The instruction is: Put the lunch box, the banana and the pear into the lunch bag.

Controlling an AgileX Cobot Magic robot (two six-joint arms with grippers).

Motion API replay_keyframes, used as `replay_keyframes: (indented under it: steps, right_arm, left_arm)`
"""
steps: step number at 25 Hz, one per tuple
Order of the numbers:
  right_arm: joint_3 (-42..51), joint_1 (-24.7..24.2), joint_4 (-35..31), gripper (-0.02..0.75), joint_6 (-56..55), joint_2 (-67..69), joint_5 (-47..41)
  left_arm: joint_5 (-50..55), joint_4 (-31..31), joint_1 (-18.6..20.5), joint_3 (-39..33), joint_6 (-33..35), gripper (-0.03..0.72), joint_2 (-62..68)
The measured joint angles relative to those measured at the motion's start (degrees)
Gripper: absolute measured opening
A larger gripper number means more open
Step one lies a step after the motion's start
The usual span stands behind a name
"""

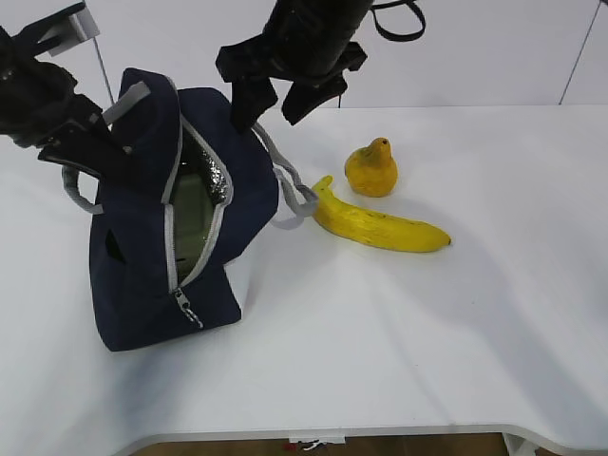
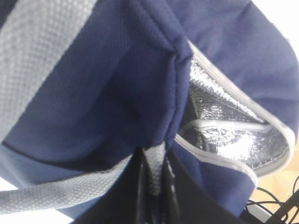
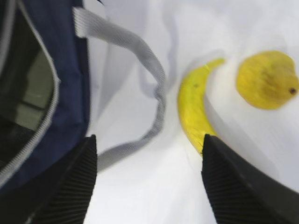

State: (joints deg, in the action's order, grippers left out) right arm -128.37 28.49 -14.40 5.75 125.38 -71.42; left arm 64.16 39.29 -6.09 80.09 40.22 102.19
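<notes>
Risk: left gripper point(image 1: 114, 157), jaws clamped on lunch bag point(image 1: 142, 285) handle, slips; mouth sags. Right gripper point(image 3: 149, 182) wide, empty, above banana point(image 3: 194, 112).

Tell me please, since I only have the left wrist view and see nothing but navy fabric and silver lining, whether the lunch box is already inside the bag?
Observer: Yes, the sage-green lid of the lunch box shows through the unzipped mouth of the lunch bag.
Operator: And the fruit?
Observer: Both are out on the table: the banana lies to the right of the bag, and the pear stands just behind it.
Operator: Is the right pincer holding anything?
Observer: No, the right pincer is open and empty, above the table between the bag and the banana.
</notes>
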Motion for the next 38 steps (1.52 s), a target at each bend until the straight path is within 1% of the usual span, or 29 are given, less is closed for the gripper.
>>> replay_keyframes:
  steps: [3, 7, 13, 18, 30, 38]
  right_arm:
    - [0.5, 0.0, 3.7, 0.554, -1.8, -1.8, -0.1]
    - [5.0, 0.0, 10.2, 0.554, -5.7, -5.8, -0.1]
    - [12.2, 0.0, 15.1, 0.554, -6.8, -8.8, -0.1]
    - [15.7, 0.0, 17.2, 0.554, -6.2, -8.7, -0.1]
    - [15.8, -0.1, 20.3, 0.554, -2.3, -3.3, 0.1]
    - [15.8, -2.0, 21.3, 0.554, -2.2, 1.4, 0.3]
  left_arm:
    - [0.0, -0.1, 0.0, 0.0, 0.0, 0.017, 0.0]
    - [0.0, -0.1, 0.0, 0.0, 0.0, 0.017, 0.0]
    - [0.0, -0.1, 0.0, 0.0, 0.0, 0.017, 0.0]
    - [-0.3, -0.3, 0.0, 0.0, 0.0, 0.017, 0.0]
    - [-0.4, -0.5, 0.0, 0.0, 0.0, 0.017, 0.0]
    - [-0.6, -0.7, 0.0, 0.0, 0.0, 0.017, 0.0]
